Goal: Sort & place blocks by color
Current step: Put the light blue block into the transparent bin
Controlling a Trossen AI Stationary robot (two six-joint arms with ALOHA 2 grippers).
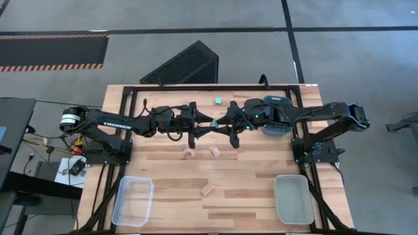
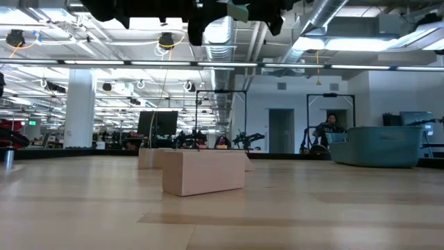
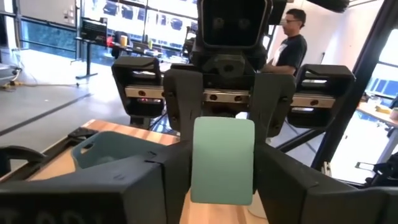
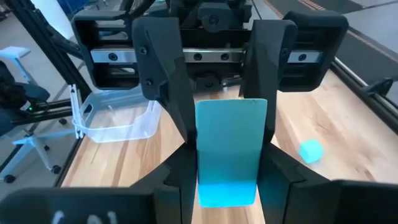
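Across the near edge of the pale plank table point(image 1: 228, 196) sit two shallow trays: one clear tray point(image 1: 133, 200) at the left corner and one grey tray point(image 1: 293, 198) at the right corner. Three natural-wood blocks lie on bare planks: one block point(image 1: 208, 190) between the trays, and two more, point(image 1: 189, 152) and point(image 1: 214, 151), nearer the middle. From table height the nearest wood block point(image 2: 203, 171) stands flat on its long side.

Above mid-table both arms meet tip to tip, raised off the surface. Both grippers, left gripper point(image 1: 204, 128) and right gripper point(image 1: 221, 126), have their fingers on the same teal block point(image 3: 222, 160). The right fingers point(image 3: 272, 107) clamp it from both sides. The left fingers point(image 4: 158, 68) flank it closely, but contact cannot be confirmed.

Farther back lies one small teal cube point(image 1: 219, 101) near the far edge, and one dark teal tray point(image 1: 277, 116) sits under the right arm. A black metal frame point(image 1: 196, 87) borders the table.

Beyond is an open workshop with a grey floor, exposed ceiling ducts, and one person point(image 3: 292, 43) standing.
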